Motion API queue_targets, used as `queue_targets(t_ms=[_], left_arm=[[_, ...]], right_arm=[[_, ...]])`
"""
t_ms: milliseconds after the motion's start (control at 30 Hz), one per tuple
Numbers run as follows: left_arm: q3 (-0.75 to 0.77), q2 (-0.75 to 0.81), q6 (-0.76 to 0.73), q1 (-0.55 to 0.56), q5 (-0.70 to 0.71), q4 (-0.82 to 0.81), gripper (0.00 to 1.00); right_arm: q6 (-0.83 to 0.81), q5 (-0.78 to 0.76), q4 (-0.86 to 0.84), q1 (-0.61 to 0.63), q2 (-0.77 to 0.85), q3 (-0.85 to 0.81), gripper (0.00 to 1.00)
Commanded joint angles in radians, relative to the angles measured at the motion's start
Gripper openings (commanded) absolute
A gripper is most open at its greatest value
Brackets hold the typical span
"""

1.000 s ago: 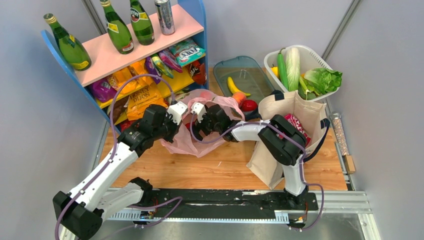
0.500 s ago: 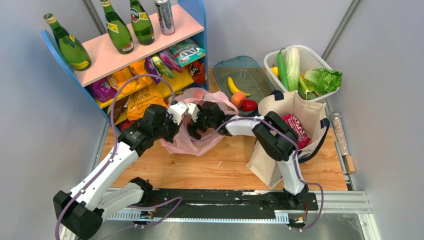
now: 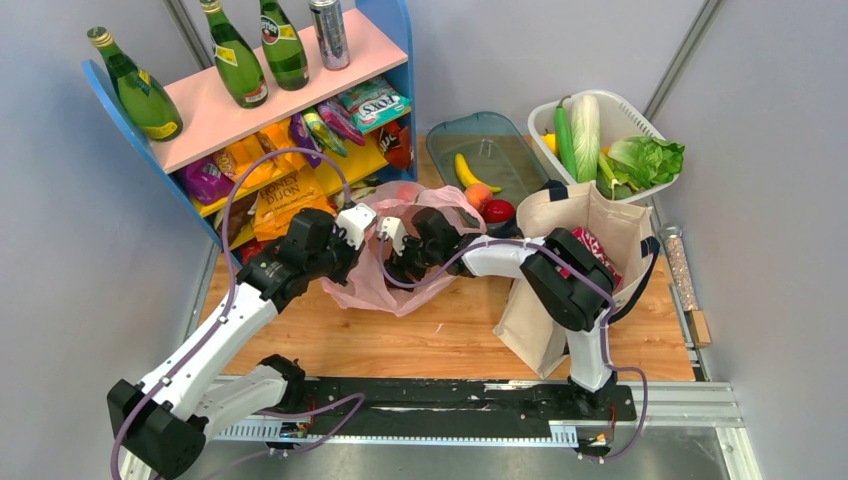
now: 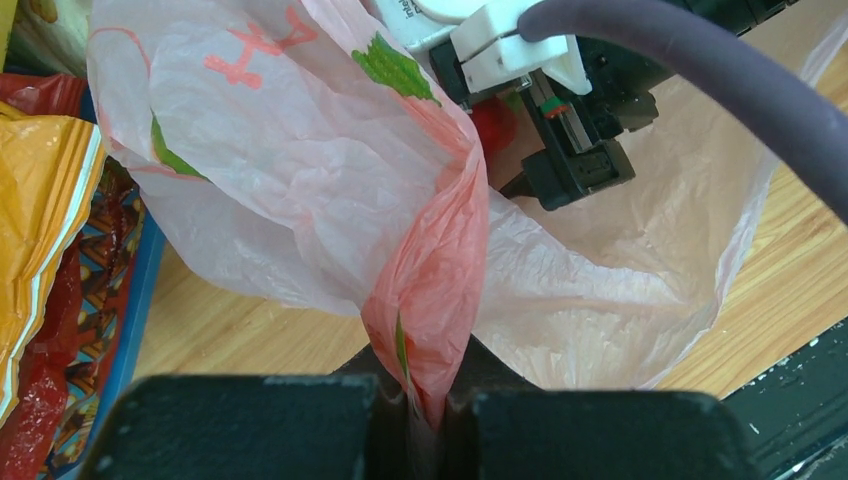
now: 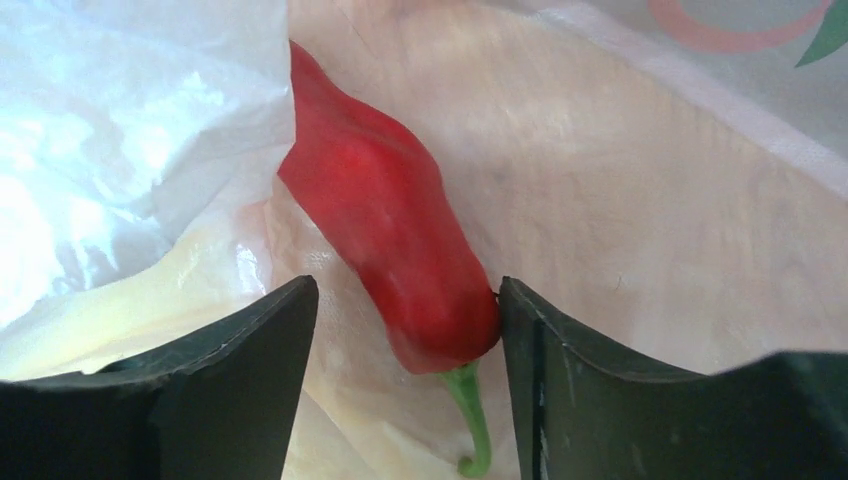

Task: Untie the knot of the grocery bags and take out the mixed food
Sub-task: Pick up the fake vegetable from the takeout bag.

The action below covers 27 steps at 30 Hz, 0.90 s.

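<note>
The thin pink plastic bag [image 3: 400,290] lies open on the wooden table; no knot shows. My left gripper [image 4: 425,405] is shut on a bunched fold of the pink bag [image 4: 430,270] at its left rim. My right gripper [image 5: 405,330] is open inside the bag mouth, its jaws either side of a red pepper [image 5: 390,230] with a green stem; the right jaw touches the pepper. In the top view the right gripper [image 3: 397,248] is in the bag opening. The cream canvas tote [image 3: 580,270] stands to the right with a magenta crisp packet [image 3: 598,255] inside.
A grey tray [image 3: 500,135] holds a banana [image 3: 470,172], a peach [image 3: 478,197] and a red fruit [image 3: 497,211]. A white basket [image 3: 640,120] holds cucumber, pale cabbage and lettuce. The blue shelf [image 3: 250,110] with green bottles and snack packets stands at the back left.
My right gripper went toward the left gripper within the bag mouth, then shifted slightly back right. The left gripper kept its hold on the bag.
</note>
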<state>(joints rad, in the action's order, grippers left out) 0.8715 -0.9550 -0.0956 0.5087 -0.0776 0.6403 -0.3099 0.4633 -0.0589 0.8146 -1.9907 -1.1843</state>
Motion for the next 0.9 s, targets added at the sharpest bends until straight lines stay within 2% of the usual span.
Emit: queue_targets(t_ms=[0,233,400,600,667,867], left_arm=[[0.000,-0.006,-0.005,-0.004,-0.001,-0.030,0.00],[-0.003,0.006,-0.002,-0.004,0.009,-0.031,0.00],[0.001,-0.001,-0.002,-0.004,0.009,-0.036,0.00],[0.010,-0.010,0.006,-0.004,0.057,-0.024,0.00],[0.007,-0.001,0.010,-0.004,0.071,-0.025,0.00],[0.004,0.009,0.014,-0.004,0.075,-0.027,0.00]], right_arm=[[0.055,-0.016,-0.034,0.003,0.007,-0.031,0.64],[0.083,-0.126,-0.049,0.022,-0.016,-0.041,0.38],[0.094,-0.193,-0.170,0.028,0.133,0.109,0.22],[0.120,-0.258,-0.185,0.030,0.333,0.217,0.04],[0.138,-0.287,-0.181,0.032,0.383,0.239,0.00],[0.203,-0.364,-0.181,0.041,0.490,0.291,0.00]])
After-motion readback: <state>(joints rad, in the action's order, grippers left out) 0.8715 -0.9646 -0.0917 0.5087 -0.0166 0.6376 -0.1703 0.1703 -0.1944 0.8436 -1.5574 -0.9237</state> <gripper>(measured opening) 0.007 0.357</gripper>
